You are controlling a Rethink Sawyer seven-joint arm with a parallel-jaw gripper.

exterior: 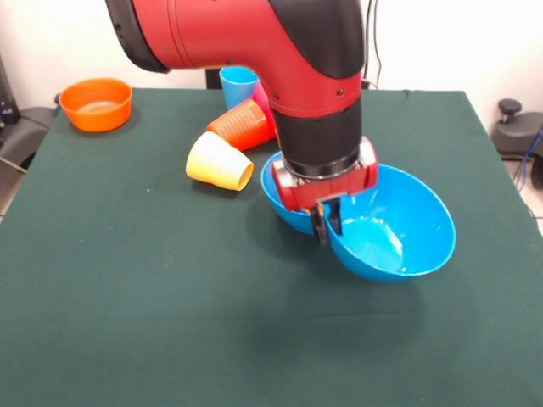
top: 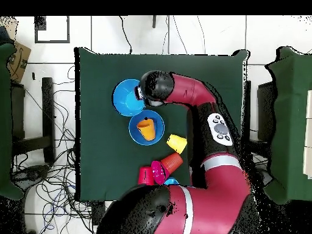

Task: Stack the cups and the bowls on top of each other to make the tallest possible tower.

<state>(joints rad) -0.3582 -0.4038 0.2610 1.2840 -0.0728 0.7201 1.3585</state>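
My gripper (exterior: 325,225) is shut on the near-left rim of a large bright blue bowl (exterior: 394,225), which is tilted with its opening toward the camera, low over the table. This bowl also shows in the overhead view (top: 125,97), with the gripper hidden under the wrist. The second blue bowl (exterior: 280,199) sits just behind it, holding a yellow-orange cup (top: 145,128). A pale yellow cup (exterior: 219,161) and an orange cup (exterior: 242,125) lie on their sides. A light blue cup (exterior: 237,83) stands behind them. No lime-green bowl is in view.
An orange bowl (exterior: 96,103) stands at the far left corner of the green table (exterior: 127,280). Pink-red pieces (top: 149,175) lie by the cups near the robot's base. The arm (exterior: 254,34) hides part of the cluster.
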